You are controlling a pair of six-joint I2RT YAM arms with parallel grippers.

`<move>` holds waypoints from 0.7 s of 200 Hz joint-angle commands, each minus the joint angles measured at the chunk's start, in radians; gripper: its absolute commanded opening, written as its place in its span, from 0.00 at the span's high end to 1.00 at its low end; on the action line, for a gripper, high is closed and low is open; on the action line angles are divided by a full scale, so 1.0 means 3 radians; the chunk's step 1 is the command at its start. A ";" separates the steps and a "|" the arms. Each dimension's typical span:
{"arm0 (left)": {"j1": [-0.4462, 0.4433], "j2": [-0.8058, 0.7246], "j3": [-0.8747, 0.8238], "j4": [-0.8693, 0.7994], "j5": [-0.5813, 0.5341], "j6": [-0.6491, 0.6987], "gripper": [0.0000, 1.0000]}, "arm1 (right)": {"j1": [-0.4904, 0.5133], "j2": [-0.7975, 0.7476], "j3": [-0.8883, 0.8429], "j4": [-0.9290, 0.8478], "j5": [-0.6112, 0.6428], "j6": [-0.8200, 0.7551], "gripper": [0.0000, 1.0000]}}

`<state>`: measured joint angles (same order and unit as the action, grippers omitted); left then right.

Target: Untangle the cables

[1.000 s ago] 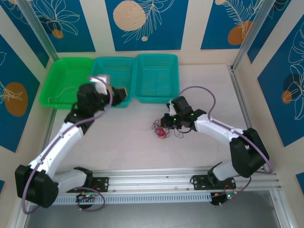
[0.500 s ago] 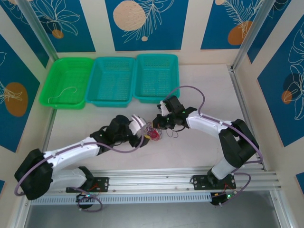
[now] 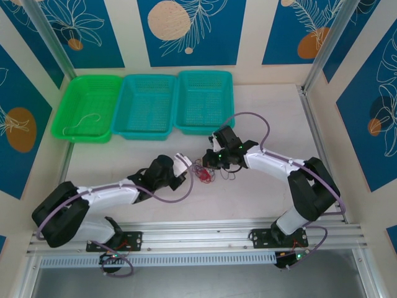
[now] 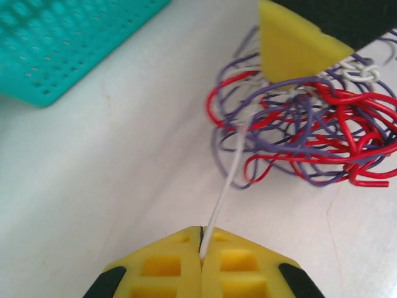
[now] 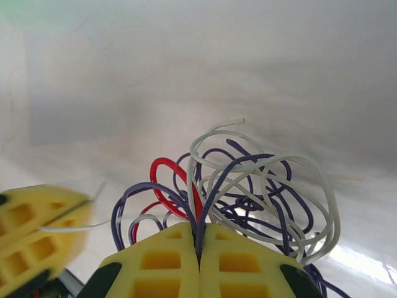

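White table (image 3: pixel 260 105): cables (image 4: pixel 298 130), light springy tangle (snag-prone, I judge), clamped by right gripper (image 5: pixel 200 234); left gripper (image 4: pixel 201 236) pinches its white strand (image 4: pixel 224 186), best taken near free ends.

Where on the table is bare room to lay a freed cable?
Bare table lies between the right teal basket and the right frame post, and in front of the cables up to the front rail. Crowded: the middle, where left hand and right hand grip the cables.
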<state>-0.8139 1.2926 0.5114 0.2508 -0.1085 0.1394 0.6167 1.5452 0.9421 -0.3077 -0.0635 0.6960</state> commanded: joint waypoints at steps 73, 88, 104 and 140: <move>0.0367 -0.0905 -0.0007 -0.0390 0.0088 -0.0784 1.00 | -0.0165 -0.0373 -0.0369 -0.0448 0.0857 0.0205 0.56; 0.0368 -0.0791 0.0007 -0.0306 0.0244 -0.0794 1.00 | -0.0008 -0.0461 -0.0203 -0.0531 0.1016 0.0066 0.49; 0.0362 -0.0698 0.0048 -0.0333 0.0211 -0.0840 1.00 | 0.0134 -0.0604 -0.0131 -0.0401 0.1029 -0.0155 0.49; 0.0365 -0.0709 0.0105 -0.0436 0.0088 -0.0901 1.00 | 0.0539 -0.0509 0.0019 0.0093 0.0898 -0.0611 0.48</move>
<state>-0.7044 1.0935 0.5076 0.1333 -0.0875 -0.1040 0.7158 1.3670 0.8997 -0.3725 0.2039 0.6331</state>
